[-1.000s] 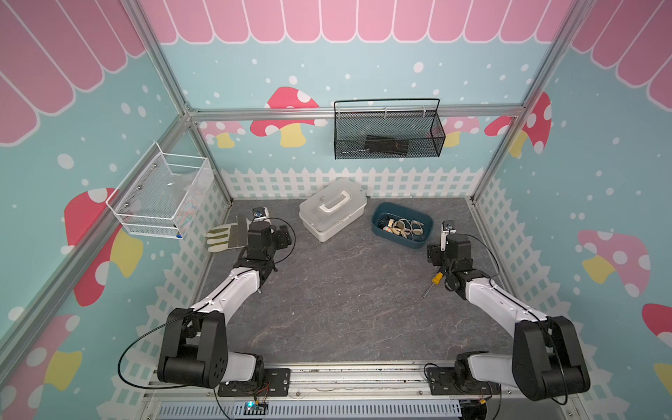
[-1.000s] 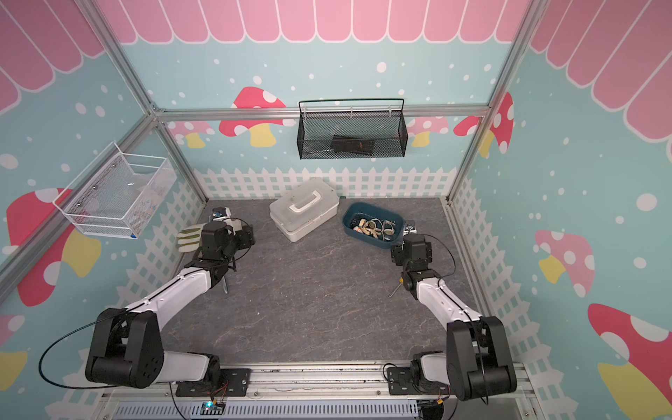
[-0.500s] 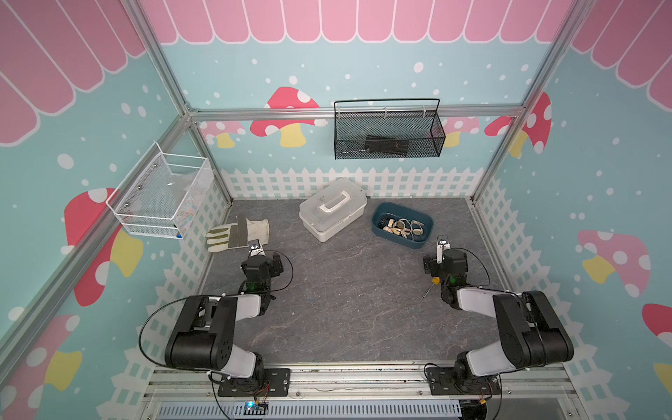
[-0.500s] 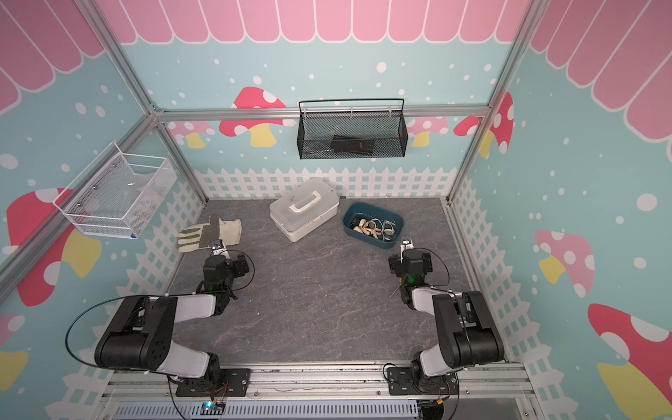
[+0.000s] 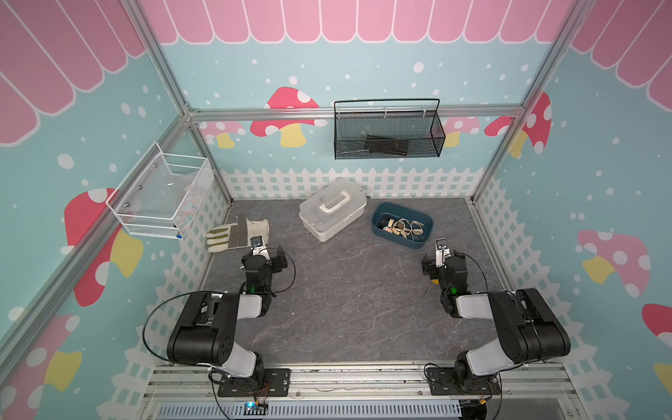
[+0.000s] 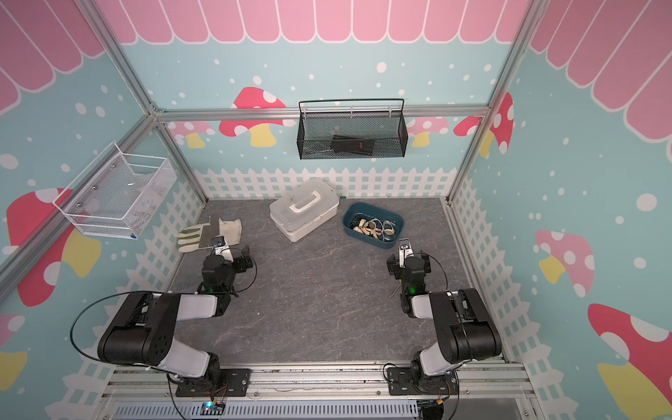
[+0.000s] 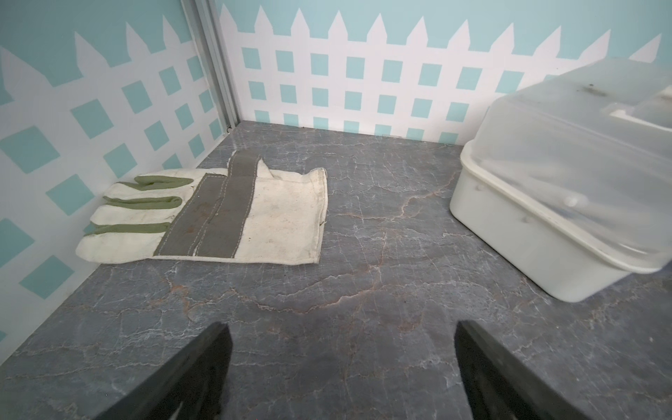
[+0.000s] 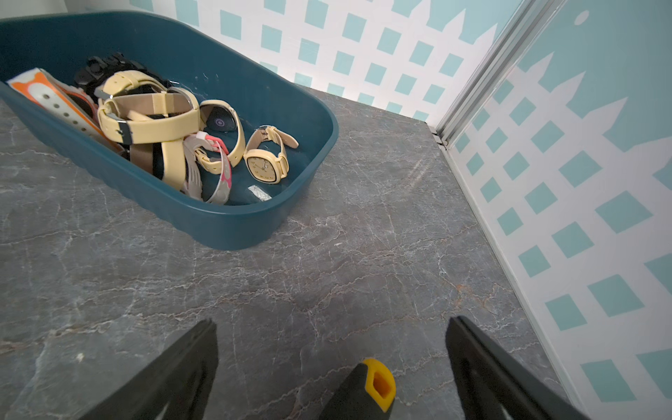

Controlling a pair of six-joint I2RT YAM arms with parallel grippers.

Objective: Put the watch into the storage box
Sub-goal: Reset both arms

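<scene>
Grey marble-patterned tabletop [image 5: 345, 291] formed the floor of a booth with teal walls printed with pink scallops, mushrooms and a white picket fence.

In both top views the storage box [image 5: 407, 211] sat on the table toward the back right. It was just beside the white case [image 5: 332, 209] with the handle, and a narrow gap lay between them. A heap of watches [image 5: 402, 227] lay inside the box. A work glove [image 5: 238, 234] lay flat near the left wall. A black wire basket [image 5: 389, 131] hung on the back wall and a white wire basket [image 5: 160, 196] on the left wall. The left arm [image 5: 251, 302] was folded back over its base, with its wrist near the glove's cuff. The right arm [image 5: 472, 305] was folded the same way. Its wrist was just in front of the box and above a screwdriver [image 5: 427, 291] that lay on the table.

In the left wrist view the left gripper [image 7: 340, 325] had its fingers spread wide, with only bare table between them. The glove lay ahead by the corner of the walls, and one end of the white case stood well apart from it.

In the right wrist view the right gripper [image 8: 331, 320] was likewise spread wide and gripped nothing. The screwdriver's black handle with its yellow end lay on the table between the fingers and touched neither. The box stood ahead and held a tangle of cream, pink, orange-and-white and black straps. A square cream-faced watch [image 8: 267, 162] lay a little apart from the tangle, nearer one end of the box.
</scene>
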